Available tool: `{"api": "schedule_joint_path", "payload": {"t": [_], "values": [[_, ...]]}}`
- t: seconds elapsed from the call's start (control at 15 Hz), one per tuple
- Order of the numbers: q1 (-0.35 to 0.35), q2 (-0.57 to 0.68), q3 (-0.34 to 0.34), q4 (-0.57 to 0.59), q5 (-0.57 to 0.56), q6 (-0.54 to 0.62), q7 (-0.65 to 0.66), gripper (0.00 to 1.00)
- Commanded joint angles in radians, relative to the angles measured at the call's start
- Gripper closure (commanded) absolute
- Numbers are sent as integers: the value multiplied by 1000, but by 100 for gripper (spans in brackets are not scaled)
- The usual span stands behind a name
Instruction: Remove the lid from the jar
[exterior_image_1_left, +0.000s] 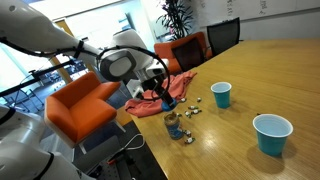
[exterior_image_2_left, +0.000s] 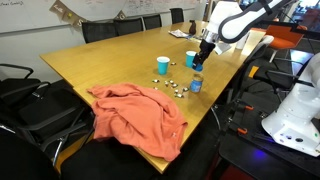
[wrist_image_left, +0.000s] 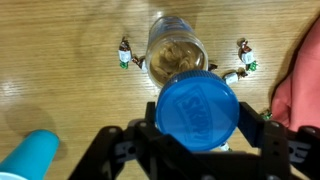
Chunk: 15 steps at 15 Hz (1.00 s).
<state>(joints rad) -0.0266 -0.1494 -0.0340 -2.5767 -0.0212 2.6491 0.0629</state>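
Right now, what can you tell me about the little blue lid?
The lid is a small round blue cap, plastic by its look, with faint lettering on top. It is off the jar and lies flat, top facing the wrist camera. The gripper holds it by its rim, one dark finger on each side, just above the open jar's mouth.

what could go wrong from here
The lid is off and pinched in the gripper; a weak grip might drop it onto the open jar. The jar stands near the edge of the table, so a bump from the arm could tip it and spill.
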Motion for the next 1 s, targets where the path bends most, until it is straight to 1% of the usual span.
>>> {"api": "schedule_joint_path", "payload": {"t": [0.0, 0.27, 0.53, 0.73, 0.93], "values": [[-26, -39, -30, 17, 41, -21, -12, 46], [-94, 9, -92, 80, 35, -16, 17, 46], [-148, 99, -134, 145, 20, -14, 50, 46], [-169, 195, -152, 184, -2, -1, 88, 46], [-170, 300, -167, 223, 21, 18, 99, 46]]}}
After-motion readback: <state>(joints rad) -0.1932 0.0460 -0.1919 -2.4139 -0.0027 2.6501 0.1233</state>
